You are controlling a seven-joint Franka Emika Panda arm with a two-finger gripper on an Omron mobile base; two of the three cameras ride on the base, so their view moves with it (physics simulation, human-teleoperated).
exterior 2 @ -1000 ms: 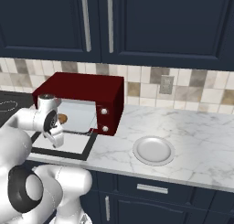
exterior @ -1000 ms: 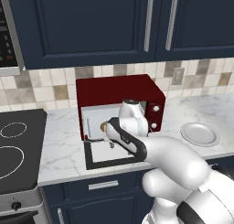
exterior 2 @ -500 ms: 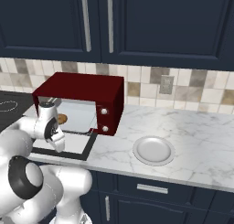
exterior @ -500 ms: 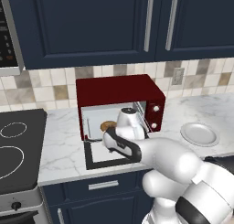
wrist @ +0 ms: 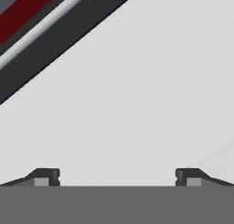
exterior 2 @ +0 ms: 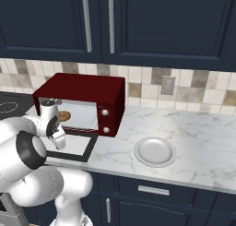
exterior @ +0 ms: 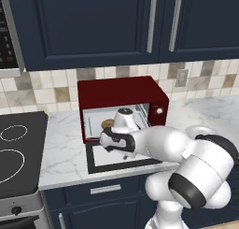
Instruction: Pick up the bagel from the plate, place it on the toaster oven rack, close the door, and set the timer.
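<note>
Bagel (exterior: 107,124) sits on the rack (exterior: 100,128) inside the toaster oven (exterior: 122,106). Claw (wrist: 117,177) is wide open and empty. Next, lift the flat-lying door (exterior: 107,158) gently from underneath until shut.

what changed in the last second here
The rack has slid deeper into the oven with the bagel, and the gripper now hangs open over the lowered door, facing its glass. The bagel stays on the rack inside, the door stays down, and the plate sits bare on the counter as before.
</note>
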